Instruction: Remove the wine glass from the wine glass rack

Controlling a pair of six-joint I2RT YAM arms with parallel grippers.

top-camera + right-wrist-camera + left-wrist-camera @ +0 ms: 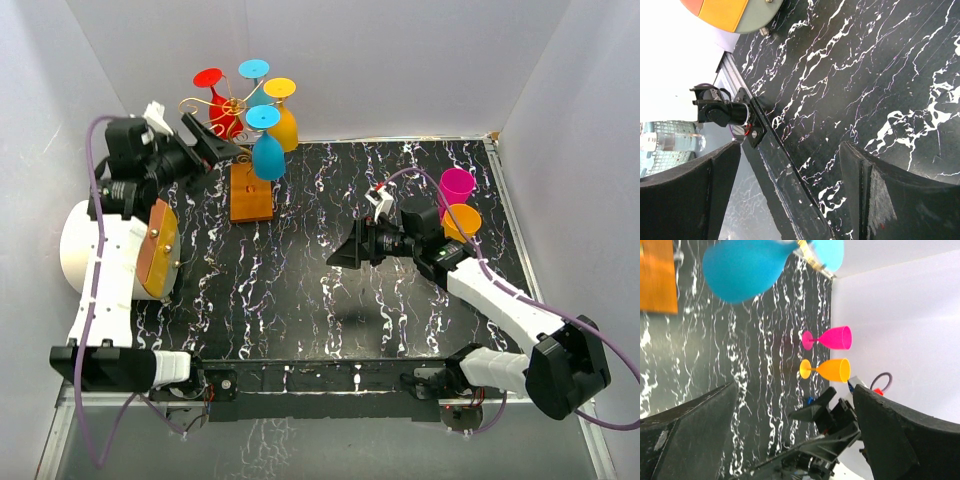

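Rack (pixel 230 104) wire was recorded as shiny gold metal, and its base (pixel 250 195) as smooth orange-brown wood. Blue glass (pixel 267 155) was noted as smooth plastic. Table (pixel 300 290) was surfaced in black, white-veined marble-look sheet. Left fingers (pixel 690 430) were seen matt black.

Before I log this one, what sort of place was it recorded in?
Probably a robot lab test cell, not a home: plain white panel walls box in a black, white-veined tabletop, and brightly coloured wine glasses hang staged on a gold wire rack with a wooden base.
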